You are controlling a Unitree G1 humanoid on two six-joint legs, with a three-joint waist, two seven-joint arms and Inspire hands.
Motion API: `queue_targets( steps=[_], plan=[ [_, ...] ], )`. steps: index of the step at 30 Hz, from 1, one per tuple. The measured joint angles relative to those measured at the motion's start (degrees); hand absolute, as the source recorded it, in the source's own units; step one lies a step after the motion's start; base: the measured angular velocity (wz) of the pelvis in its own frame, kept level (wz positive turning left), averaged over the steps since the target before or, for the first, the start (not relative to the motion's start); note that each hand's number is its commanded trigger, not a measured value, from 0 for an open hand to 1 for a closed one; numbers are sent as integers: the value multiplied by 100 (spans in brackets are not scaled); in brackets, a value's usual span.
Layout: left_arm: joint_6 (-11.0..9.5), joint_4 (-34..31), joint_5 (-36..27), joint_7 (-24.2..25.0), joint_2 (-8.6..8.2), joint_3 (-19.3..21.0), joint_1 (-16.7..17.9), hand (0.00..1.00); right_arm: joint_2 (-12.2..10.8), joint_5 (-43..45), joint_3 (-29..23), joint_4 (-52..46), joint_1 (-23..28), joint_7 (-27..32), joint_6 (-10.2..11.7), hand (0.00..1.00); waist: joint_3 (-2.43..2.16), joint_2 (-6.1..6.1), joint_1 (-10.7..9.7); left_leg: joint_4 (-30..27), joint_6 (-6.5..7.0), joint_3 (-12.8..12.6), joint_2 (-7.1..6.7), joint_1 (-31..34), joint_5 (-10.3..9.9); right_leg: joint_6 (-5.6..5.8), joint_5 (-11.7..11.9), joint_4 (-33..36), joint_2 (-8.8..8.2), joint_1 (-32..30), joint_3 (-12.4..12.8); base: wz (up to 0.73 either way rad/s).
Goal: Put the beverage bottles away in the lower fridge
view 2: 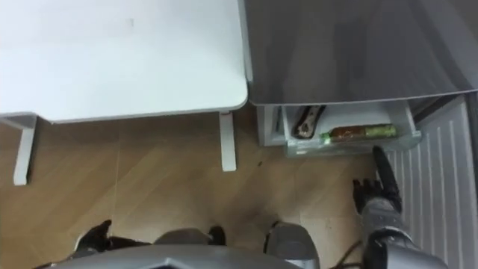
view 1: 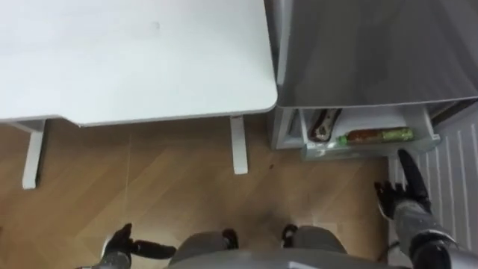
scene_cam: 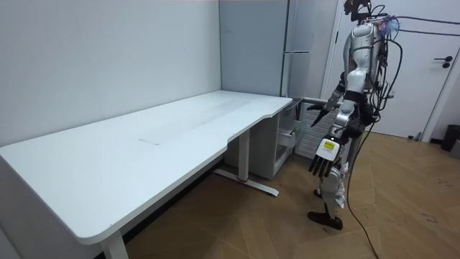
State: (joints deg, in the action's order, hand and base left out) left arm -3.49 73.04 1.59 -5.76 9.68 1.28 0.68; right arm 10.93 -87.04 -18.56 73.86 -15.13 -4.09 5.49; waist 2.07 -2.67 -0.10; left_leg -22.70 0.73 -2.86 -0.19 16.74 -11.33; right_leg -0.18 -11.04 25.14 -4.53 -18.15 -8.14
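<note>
The grey fridge (view 1: 373,52) stands ahead on my right, with its lower drawer (view 1: 314,153) pulled out. Inside it, a drink bottle (view 1: 377,136) with a green cap and a brown and green label lies on its side. A dark bottle (view 1: 323,125) lies to its left. My right hand (view 1: 407,190) hovers just in front of the drawer's right end, open, fingers straight and pointing at it, holding nothing. My left hand (view 1: 123,243) hangs low at my side, relaxed and empty. In the room view I stand upright facing the fridge (scene_cam: 251,43), left hand (scene_cam: 323,162) down.
A white desk (view 1: 134,60) fills the left, its corner close to the fridge and its legs (view 1: 237,146) on the wooden floor. A white ribbed panel (view 1: 455,179) lies to the right of the drawer. A door (scene_cam: 438,65) stands behind me.
</note>
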Motion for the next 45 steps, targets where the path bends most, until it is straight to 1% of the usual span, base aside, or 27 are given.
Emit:
queue_targets(
  steps=[1, 3, 4, 5, 6, 7, 8, 9, 10, 11, 12, 14, 15, 17, 18, 20, 21, 23, 25, 27, 31, 32, 34, 37, 39, 42, 45],
  plan=[
    [-52, 123, -35, -29, 14, -58, -117, 0, -3, -64, 55, 35, -87, -69, -3, 0, 9, 12, 43, -196, -1, 7, -11, 240, -21, -16, -70, 204, -33, -238, 8, 16],
    [-94, 146, -126, -41, 45, -131, -166, 0, 0, -79, 86, 103, -154, -122, -4, 0, 18, 24, 87, -530, -13, 76, -42, 618, -96, -22, -211, 599, -88, -606, 2, 17],
    [-122, 166, -214, -42, 79, -148, -169, 0, 22, -130, 94, 214, -220, -171, -3, 0, 21, 38, 171, -857, -25, 77, -38, 917, -200, -46, -310, 919, -116, -905, 10, 7],
    [-138, 164, -212, -70, 106, -151, -248, 0, 66, -259, 94, 284, -241, -223, -2, 0, 28, 52, 206, -1187, -32, 96, -47, 1234, -285, -62, -406, 1258, -154, -1214, 14, 9],
    [-142, 169, -213, -107, 116, -150, -261, 0, 90, -319, 92, 318, -255, -243, 0, 0, 31, 54, 221, -1334, -39, 112, -54, 1391, -319, -70, -439, 1400, -170, -1357, 11, 13],
    [-145, 188, -220, -156, 152, -152, -295, 0, 135, -409, 97, 403, -311, -262, 3, 0, 40, 82, 240, -1598, -47, 114, -63, 1706, -366, -90, -503, 1684, -217, -1668, 11, 15],
    [-142, 195, -223, -166, 234, -239, -360, 0, 169, -476, 111, 412, -371, -265, 2, 0, 64, 126, 243, -1869, -59, 116, -75, 2025, -415, -104, -569, 1982, -259, -2000, 18, 12],
    [-141, 195, -234, -174, 278, -314, -401, 0, 187, -501, 122, 412, -403, -268, 1, 0, 73, 140, 249, -2010, -66, 127, -73, 2201, -439, -108, -604, 2115, -274, -2162, 12, 14],
    [-134, 189, -344, -235, 335, -463, -481, 0, 247, -530, 176, 411, -435, -290, -7, 0, 76, 152, 254, -2298, -76, 160, -73, 2531, -492, -113, -691, 2383, -308, -2458, 7, 17],
    [-122, 163, -374, -270, 368, -589, -588, 0, 325, -534, 203, 405, -478, -301, -5, 0, 75, 155, 260, -2556, -68, 168, -73, 2854, -530, -154, -761, 2642, -343, -2763, 2, 16],
    [-114, 142, -377, -270, 375, -632, -646, 0, 364, -537, 220, 400, -516, -302, -4, 0, 73, 156, 275, -2689, -75, 179, -73, 3017, -551, -164, -779, 2764, -348, -2918, 8, 7],
    [-53, 121, -368, -278, 387, -798, -880, 0, 478, -566, 348, 374, -699, -330, 13, 0, 72, 162, 348, -3143, -97, 222, -67, 3620, -596, -220, -812, 3173, -362, -3498, 13, 0],
    [-52, 95, -371, -282, 392, -851, -943, 0, 503, -563, 386, 374, -746, -360, 7, 0, 72, 162, 341, -3239, -83, 241, -72, 3763, -604, -238, -823, 3273, -377, -3620, -1, 17],
    [-59, -46, -440, -292, 431, -1084, -1099, 0, 554, -600, 401, 374, -922, -505, 0, 0, 71, 161, 326, -3565, -87, 323, -103, 4240, -603, -294, -859, 3587, -473, -4043, -77, 20],
    [-58, -76, -444, -297, 437, -1121, -1129, 0, 563, -632, 420, 373, -971, -535, -1, 0, 70, 162, 327, -3624, -93, 341, -111, 4353, -600, -310, -870, 3647, -501, -4136, -96, 18],
    [-50, -221, -515, -371, 454, -1304, -1196, 0, 654, -769, 503, 371, -1159, -629, -15, 0, 65, 163, 326, -3818, -101, 362, -145, 4766, -596, -337, -885, 3867, -595, -4515, -145, 23],
    [-46, -264, -593, -377, 458, -1352, -1199, 0, 683, -793, 534, 371, -1196, -657, -17, 0, 64, 162, 339, -3867, -101, 353, -134, 4859, -596, -340, -887, 3920, -606, -4605, -146, 19],
    [40, -341, -779, -376, 486, -1487, -1203, 0, 807, -814, 788, 367, -1302, -738, -30, 0, 63, 160, 385, -4060, -100, 336, -145, 5125, -597, -363, -918, 4147, -639, -4859, -146, 13],
    [66, -344, -844, -375, 521, -1564, -1199, 0, 853, -813, 937, 336, -1350, -779, -53, 0, 62, 161, 434, -4222, -92, 337, -146, 5269, -602, -370, -962, 4311, -647, -4995, -127, 7],
    [67, -378, -894, -374, 536, -1638, -1221, 0, 919, -811, 1059, 200, -1363, -788, -59, 0, 62, 161, 493, -4360, -83, 334, -167, 5421, -608, -374, -1009, 4469, -693, -5137, -124, 9],
    [54, -453, -1131, -371, 555, -1788, -1273, 0, 1042, -763, 1306, -56, -1437, -854, -100, 0, 63, 164, 508, -4530, -76, 349, -270, 5667, -613, -382, -1111, 4720, -859, -5357, -155, 19],
    [47, -458, -1236, -369, 565, -1816, -1295, 0, 1074, -762, 1392, -60, -1494, -869, -133, 0, 66, 171, 528, -4537, -77, 346, -265, 5715, -612, -382, -1112, 4736, -858, -5399, -156, 14],
    [48, -471, -1335, -369, 592, -1840, -1306, 0, 1108, -763, 1526, -71, -1575, -828, -123, 0, 64, 187, 537, -4546, -78, 346, -263, 5773, -612, -382, -1113, 4747, -858, -5459, -156, 3],
    [43, -490, -1340, -366, 681, -1849, -1289, 0, 1190, -763, 1798, -140, -1573, -789, -162, 0, 73, 215, 518, -4546, -79, 336, -256, 5810, -611, -383, -1113, 4746, -890, -5512, -150, -4],
    [6, -510, -1366, -366, 743, -1846, -1271, 0, 1231, -766, 1916, -178, -1573, -759, -190, 0, 77, 233, 521, -4544, -79, 333, -252, 5813, -611, -383, -1113, 4742, -861, -5526, -132, -7],
    [-18, -730, -1501, -364, 831, -1848, -1130, 0, 1260, -794, 2052, -280, -1571, -654, -194, 0, 87, 259, 517, -4531, -79, 330, -255, 5820, -611, -383, -1113, 4731, -850, -5548, -113, -4],
    [-52, -937, -1610, -365, 934, -1847, -1020, 0, 1265, -820, 2123, -340, -1571, -511, -208, 0, 84, 359, 508, -4474, -93, 324, -264, 5831, -603, -383, -1113, 4714, -858, -5578, -108, 3]
  ],
)
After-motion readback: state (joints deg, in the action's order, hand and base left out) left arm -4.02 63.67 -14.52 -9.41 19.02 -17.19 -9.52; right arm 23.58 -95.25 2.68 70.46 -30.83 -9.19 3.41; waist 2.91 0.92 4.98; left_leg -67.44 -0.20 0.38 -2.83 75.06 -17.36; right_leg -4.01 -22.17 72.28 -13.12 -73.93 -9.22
